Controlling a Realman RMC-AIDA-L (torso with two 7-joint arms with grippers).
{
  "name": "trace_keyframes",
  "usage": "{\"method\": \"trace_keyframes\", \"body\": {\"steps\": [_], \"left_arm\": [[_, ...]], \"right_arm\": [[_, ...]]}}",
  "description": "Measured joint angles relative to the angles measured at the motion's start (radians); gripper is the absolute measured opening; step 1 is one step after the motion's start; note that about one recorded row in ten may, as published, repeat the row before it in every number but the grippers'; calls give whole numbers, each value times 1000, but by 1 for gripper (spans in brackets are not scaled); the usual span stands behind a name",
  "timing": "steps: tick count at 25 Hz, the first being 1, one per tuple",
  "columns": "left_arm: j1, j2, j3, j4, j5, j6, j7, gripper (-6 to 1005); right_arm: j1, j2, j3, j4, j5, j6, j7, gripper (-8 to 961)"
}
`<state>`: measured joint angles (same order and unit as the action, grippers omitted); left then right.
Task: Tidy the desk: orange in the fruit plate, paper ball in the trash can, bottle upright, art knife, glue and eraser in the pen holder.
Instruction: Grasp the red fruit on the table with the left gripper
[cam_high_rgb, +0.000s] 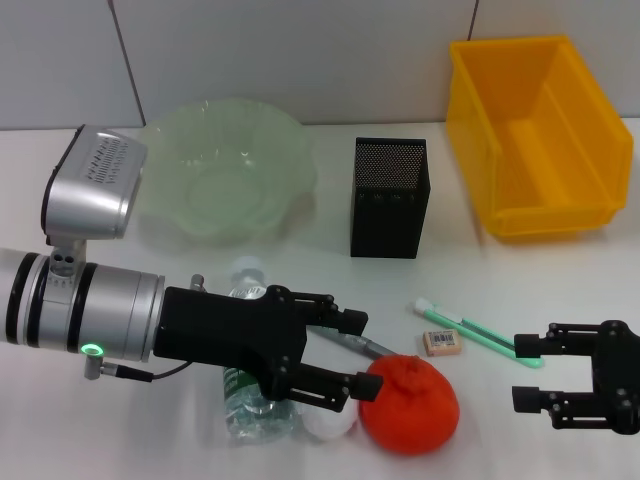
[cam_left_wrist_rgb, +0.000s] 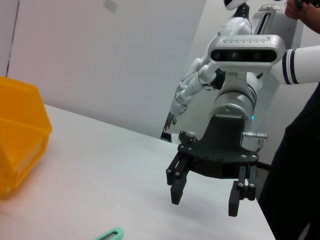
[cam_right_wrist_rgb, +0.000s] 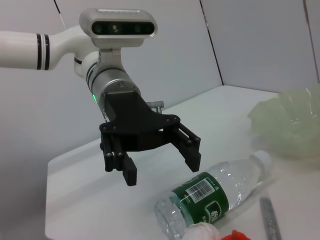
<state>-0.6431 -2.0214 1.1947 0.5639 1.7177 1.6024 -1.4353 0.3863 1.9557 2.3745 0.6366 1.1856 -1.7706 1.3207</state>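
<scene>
The left gripper (cam_high_rgb: 362, 353) hovered wide open above the lying bottle (cam_high_rgb: 252, 400), just beside the orange (cam_high_rgb: 410, 405), gripping nothing. The right gripper (cam_high_rgb: 527, 372) stood open and empty near the eraser (cam_high_rgb: 442, 342).

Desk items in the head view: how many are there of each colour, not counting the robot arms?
Green or pale green: 3 - fruit plate, bottle, art knife
Black: 1 - pen holder
Yellow: 1 - trash can
Red-orange: 1 - orange
White: 1 - paper ball
Beige: 1 - eraser
Grey: 1 - glue
Total: 9
</scene>
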Motion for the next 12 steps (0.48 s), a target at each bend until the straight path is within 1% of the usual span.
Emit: {"method": "trace_keyframes", "body": {"steps": [4,6,9,12], "left_arm": [[-6,-4,0,31,10,2,-12,795],[-22,-10,1,56,27,2,-28,795],[-61,-24,0,79,82,-7,-61,795],[-125,-41,0,84,165,-39,-110,794]], "right_arm": [[1,0,0,0,0,-4,1,675],[0,0,0,1,0,-4,5,675],[-3,-1,4,4,0,-5,8,674],[-4,-2,10,5,0,-7,9,673]]}}
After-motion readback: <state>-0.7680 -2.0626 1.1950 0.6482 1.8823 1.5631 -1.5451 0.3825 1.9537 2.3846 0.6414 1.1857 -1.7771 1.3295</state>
